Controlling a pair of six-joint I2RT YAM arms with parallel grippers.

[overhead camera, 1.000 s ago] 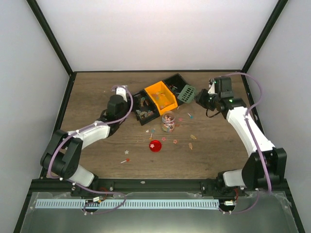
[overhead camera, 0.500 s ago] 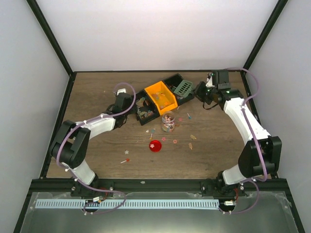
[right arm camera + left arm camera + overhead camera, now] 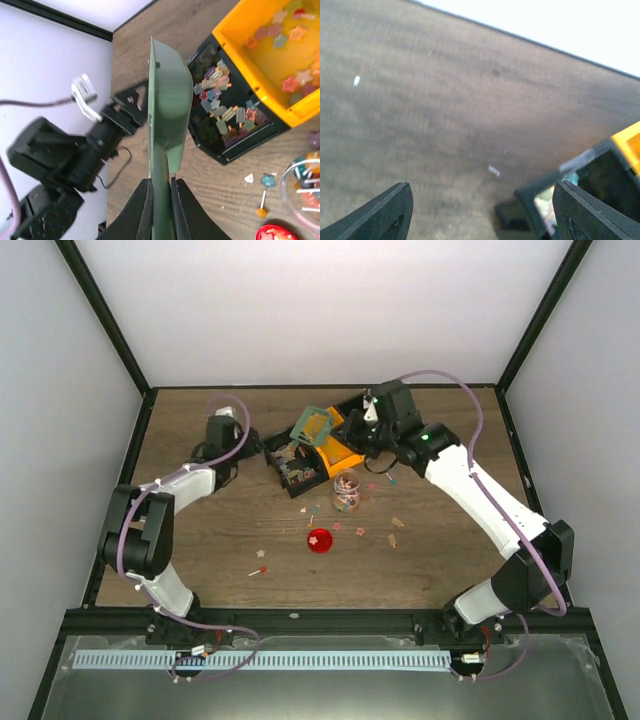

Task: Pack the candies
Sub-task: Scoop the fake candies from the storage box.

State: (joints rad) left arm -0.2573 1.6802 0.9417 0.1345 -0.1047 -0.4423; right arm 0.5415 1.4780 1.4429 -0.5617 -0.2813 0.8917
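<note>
1. The right hand (image 3: 160, 210) is pinched narrow on the handle of the green slotted plastic scoop (image 3: 167, 110). The scoop hangs edge-on in the air above the bins, not yet in the sweets.
2. Most of the tiny multicoloured candies (image 3: 220, 105) lie in the black plastic bin (image 3: 250, 142). Star-shaped ones sit in the orange plastic bin (image 3: 250, 70) beside it. Some are already in the clear round jar (image 3: 346, 490). Strays dot the brown wood-grain worktop (image 3: 200, 530) around the round red lid (image 3: 319, 540).
3. The step in hand looks like loading the scoop. Roll it flat first, then lower its front lip to the bin floor at one end.
4. Push along the floor toward the far wall so the sweets ride up into the scoop rather than scatter.
5. Take a modest load, since the jar mouth looks narrower than the scoop and a heaped one would likely spill.
6. The left hand (image 3: 482, 200) stands wide with nothing in it, low over bare worktop just beside the black bin's corner. From there it could brace the bin against sliding.
7. Carry the scoop level and tip it slowly over the jar without touching the rim, as the jar looks light enough to topple.
</note>
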